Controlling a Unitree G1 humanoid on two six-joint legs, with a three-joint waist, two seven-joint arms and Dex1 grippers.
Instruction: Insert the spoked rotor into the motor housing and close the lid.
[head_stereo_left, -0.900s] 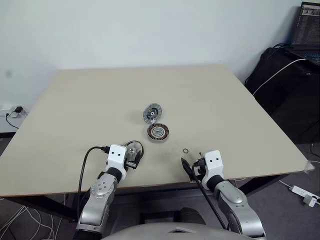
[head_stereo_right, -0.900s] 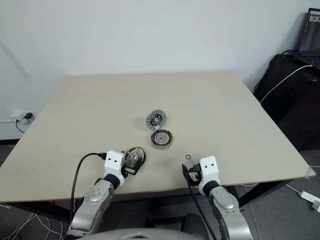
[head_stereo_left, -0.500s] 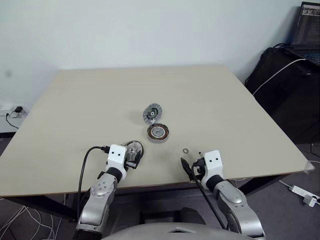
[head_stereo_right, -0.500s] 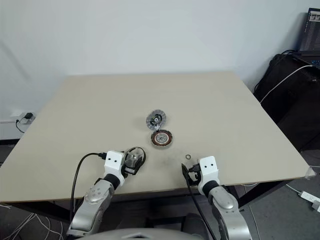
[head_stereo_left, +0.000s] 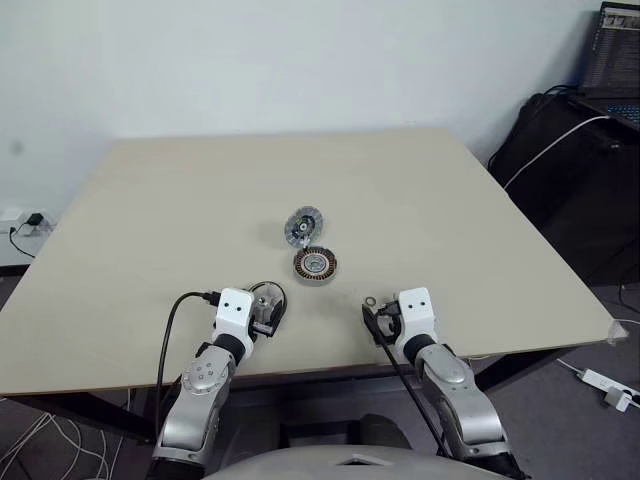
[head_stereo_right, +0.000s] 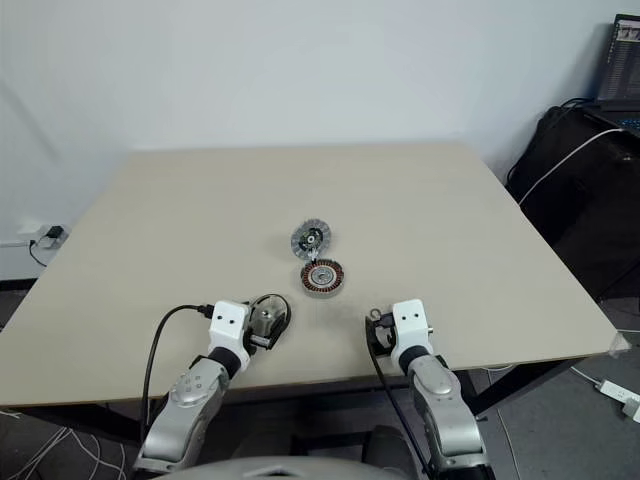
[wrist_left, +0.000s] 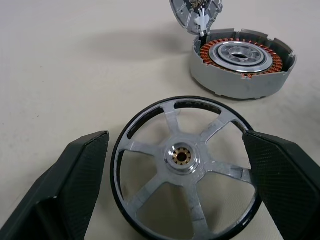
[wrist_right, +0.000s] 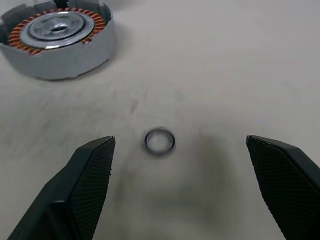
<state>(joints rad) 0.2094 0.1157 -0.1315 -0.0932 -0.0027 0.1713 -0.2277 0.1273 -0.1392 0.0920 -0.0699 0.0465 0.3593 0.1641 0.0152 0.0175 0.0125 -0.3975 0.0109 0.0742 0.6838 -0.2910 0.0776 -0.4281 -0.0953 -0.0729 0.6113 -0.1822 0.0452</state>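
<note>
Spreading wide, our left gripper (wrist_left: 177, 165) brackets the spoked rotor (wrist_left: 185, 167) lying flat at lower centre; our right gripper (wrist_right: 177, 185), equally wide, frames a tiny metal ring (wrist_right: 159, 141). Above, mid-table, sits the motor housing (head_stereo_left: 315, 264), its lid (head_stereo_left: 301, 226) tilted just behind.

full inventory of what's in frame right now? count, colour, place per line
table: 1, beige, carries all the parts.
spoked rotor: 1, silvery spokes with dark rim, flat on the table between the left claw's fingers, not gripped.
motor housing: 1, grey with copper windings, mid-table.
lid: 1, grey with dark centre, just beyond the housing.
small metal ring: 1, silvery, loose on the table ahead of the right claw.
laptop: 1, dark, screen lit, off to the right.
bag: 1, black, right of the table.
left claw: 1, black fingers, open around the rotor.
right claw: 1, black fingers, open, empty.
</note>
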